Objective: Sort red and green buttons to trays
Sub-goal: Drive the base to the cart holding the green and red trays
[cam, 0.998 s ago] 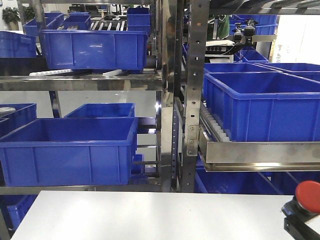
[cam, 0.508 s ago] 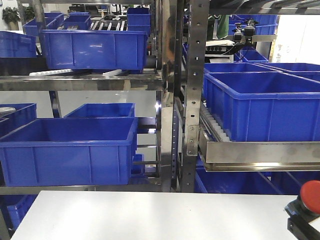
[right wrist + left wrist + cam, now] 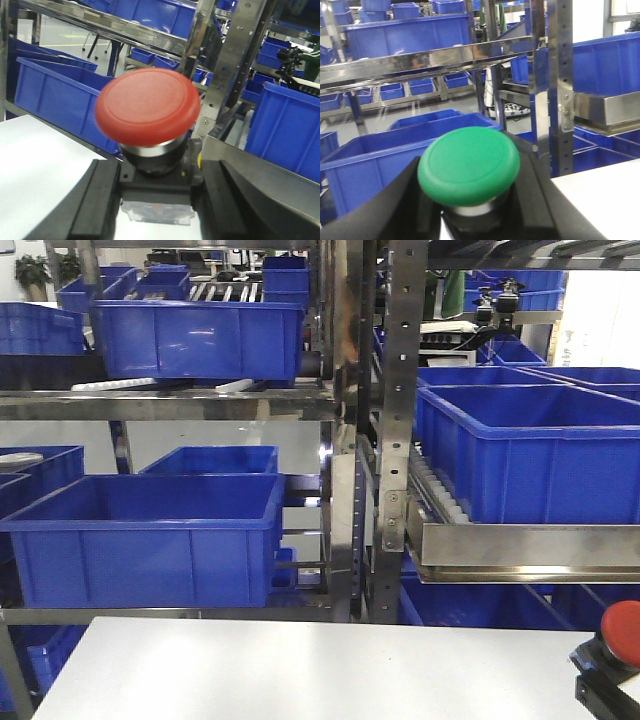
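One: Racks [image 3: 385, 440] and crates [image 3: 150, 530] have slid a little to the right in the front view since half a second ago, and less of the table [image 3: 300, 670] shows at its left edge. The red button [image 3: 622, 633] keeps its low right corner, so I'd say the view turned, not the arm.

Two: Which step is this?

One: Carrying, as I read it. The left gripper [image 3: 472, 210] looks closed on the green button [image 3: 469, 165], cap up, with the table off to its right. The right gripper [image 3: 157, 185] is clamped on the red button's black base, above the table.

Two: And next?

One: Each button needs bringing over the tray of its own colour and lowering until the base rests. Only then should the fingers part. The caps look top-heavy, so they should go down upright.

Two: What can't you make out?

One: The trays appear in no view, so I can't tell which side either lies on. The left arm is missing from the front view. The green button's base hides under its cap, so that grip is my judgement. At far right, the frame corner cuts off the right gripper in the front view
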### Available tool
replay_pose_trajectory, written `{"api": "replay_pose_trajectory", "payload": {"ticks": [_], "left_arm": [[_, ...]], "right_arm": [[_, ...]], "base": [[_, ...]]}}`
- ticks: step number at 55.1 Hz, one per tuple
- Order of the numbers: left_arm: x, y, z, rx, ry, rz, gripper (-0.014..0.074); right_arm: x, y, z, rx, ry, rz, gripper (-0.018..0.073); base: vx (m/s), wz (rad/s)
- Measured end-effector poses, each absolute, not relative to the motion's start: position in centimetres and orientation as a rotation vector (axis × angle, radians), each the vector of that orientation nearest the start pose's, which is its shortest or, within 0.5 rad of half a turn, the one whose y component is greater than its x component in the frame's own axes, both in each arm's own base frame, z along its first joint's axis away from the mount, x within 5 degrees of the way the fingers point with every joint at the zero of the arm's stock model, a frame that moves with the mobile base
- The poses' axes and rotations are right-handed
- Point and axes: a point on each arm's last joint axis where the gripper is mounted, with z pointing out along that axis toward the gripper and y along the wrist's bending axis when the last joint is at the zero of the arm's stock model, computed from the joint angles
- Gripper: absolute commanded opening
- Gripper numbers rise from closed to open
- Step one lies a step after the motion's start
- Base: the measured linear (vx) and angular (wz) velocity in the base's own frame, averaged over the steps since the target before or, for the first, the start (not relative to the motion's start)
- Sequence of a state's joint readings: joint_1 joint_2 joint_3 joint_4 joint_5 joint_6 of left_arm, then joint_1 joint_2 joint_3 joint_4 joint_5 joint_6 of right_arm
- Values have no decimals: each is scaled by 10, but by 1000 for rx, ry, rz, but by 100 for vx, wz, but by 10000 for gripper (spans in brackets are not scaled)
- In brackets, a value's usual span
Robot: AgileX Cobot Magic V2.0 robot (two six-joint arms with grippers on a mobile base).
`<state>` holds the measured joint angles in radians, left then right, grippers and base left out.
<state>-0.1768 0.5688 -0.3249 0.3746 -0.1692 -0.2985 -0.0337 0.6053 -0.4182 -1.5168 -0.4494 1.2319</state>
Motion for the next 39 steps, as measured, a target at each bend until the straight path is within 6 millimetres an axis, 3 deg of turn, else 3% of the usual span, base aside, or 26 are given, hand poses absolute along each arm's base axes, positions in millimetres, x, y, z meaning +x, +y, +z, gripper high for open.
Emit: {"api": "replay_pose_trajectory", "payload": {"ticks": [18, 39], "left_arm": [[122, -27, 290, 242, 1552, -132, -3], [122, -27, 290, 241, 1554, -132, -3]], "right_arm": [[125, 35, 306, -533, 1550, 129, -8], [125, 35, 306, -533, 1550, 129, -8]], "base": [[-8, 33], [-15, 64]]}}
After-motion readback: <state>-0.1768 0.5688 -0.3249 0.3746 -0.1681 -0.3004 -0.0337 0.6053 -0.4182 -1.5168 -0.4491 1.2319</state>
